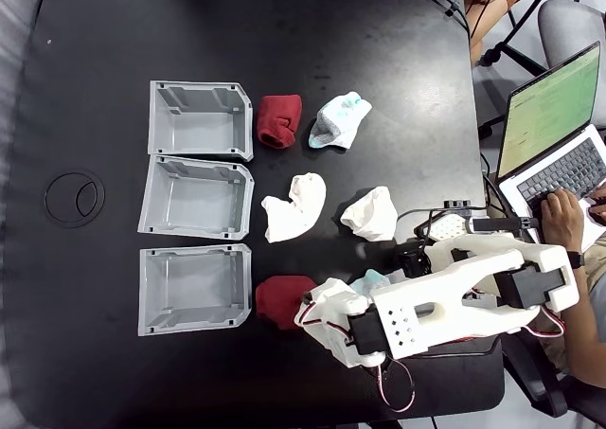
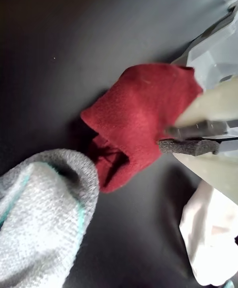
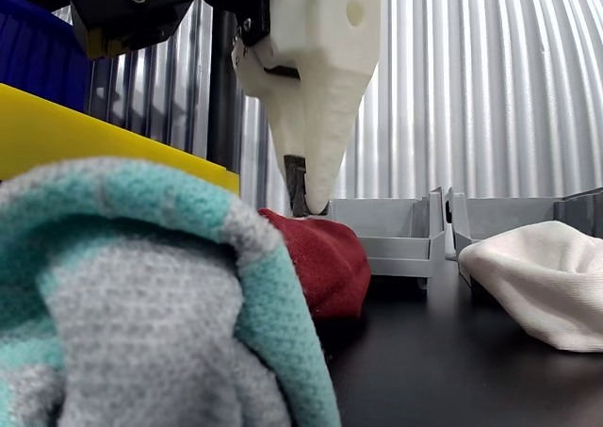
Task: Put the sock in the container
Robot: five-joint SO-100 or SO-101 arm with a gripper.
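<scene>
I'm seeing my gripper [image 2: 171,139] nearly closed, its foam pads just above the sock [image 2: 144,119]; the sock is lying on the table just beside the nearest container [image 1: 194,290], which is sitting empty; grip, lift and drop are remaining; the fixed view is showing 3 bins.

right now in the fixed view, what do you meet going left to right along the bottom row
grey bin → dark red sock → white robot arm → a person's hand on the laptop
</scene>
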